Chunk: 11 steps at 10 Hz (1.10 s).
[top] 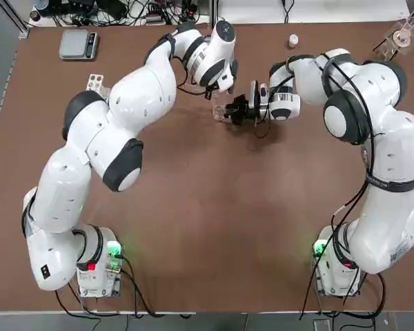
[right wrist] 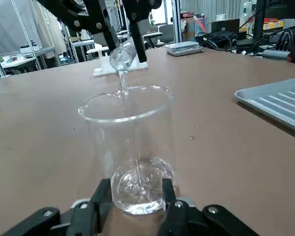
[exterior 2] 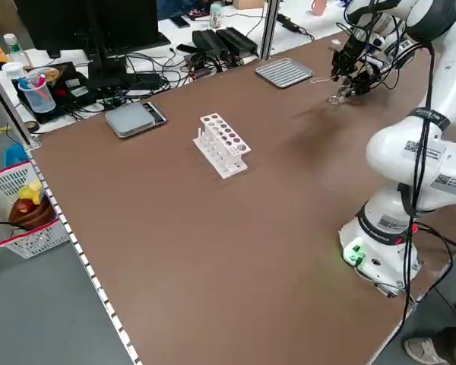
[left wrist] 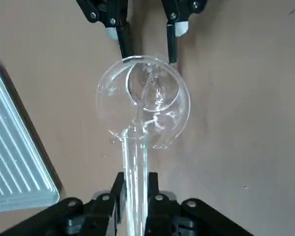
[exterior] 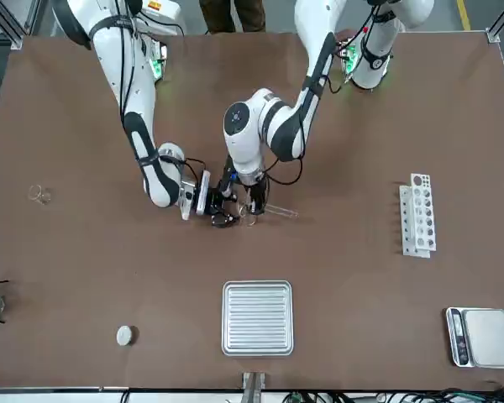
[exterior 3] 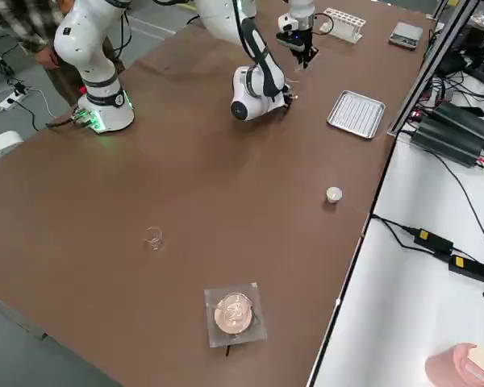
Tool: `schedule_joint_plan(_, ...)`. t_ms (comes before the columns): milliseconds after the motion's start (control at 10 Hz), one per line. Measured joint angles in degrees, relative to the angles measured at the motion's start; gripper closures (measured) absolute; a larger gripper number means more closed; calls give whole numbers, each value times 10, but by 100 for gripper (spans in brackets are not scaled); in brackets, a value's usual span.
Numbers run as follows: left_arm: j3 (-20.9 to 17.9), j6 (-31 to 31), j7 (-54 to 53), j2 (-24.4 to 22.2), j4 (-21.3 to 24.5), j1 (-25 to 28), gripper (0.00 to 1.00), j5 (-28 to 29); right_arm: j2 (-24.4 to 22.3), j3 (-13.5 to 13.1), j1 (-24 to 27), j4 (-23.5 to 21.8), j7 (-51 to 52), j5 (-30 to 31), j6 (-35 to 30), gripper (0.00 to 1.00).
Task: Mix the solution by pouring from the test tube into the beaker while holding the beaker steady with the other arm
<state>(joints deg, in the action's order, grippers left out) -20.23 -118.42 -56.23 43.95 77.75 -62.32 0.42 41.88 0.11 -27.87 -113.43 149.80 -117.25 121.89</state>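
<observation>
The beaker (right wrist: 137,147) stands on the tabletop (right wrist: 49,142), gripped by your right claw (right wrist: 137,189), while your left claw (left wrist: 136,184), closed on the tilted test tube (left wrist: 135,182), sends a clear stream into it from above the rim.

In the front view, the table (exterior: 353,285) is plain brown. At its centre, both the right gripper (exterior: 220,217) and the left gripper (exterior: 257,198) are black, while the test tube (exterior: 282,211) and beaker (right wrist: 132,142) are colourless and clear. At three o'clock, the rack (exterior: 420,217) is white, dotted with rows of round holes; at four, the scale (exterior: 489,338) is silver-grey; at six, the tray (exterior: 257,319) is silver-grey with parallel ridges; at seven, the cap (exterior: 124,335) is white. In the left side view, the basket (exterior 2: 39,242) at nine o'clock is white latticework, rimmed red.
</observation>
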Motion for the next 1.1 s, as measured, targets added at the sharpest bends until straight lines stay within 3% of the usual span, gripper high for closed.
schedule_joint_plan(1100,0,28,12,6,1,-16,79,48,0,0,0,0,0,0,0,52)
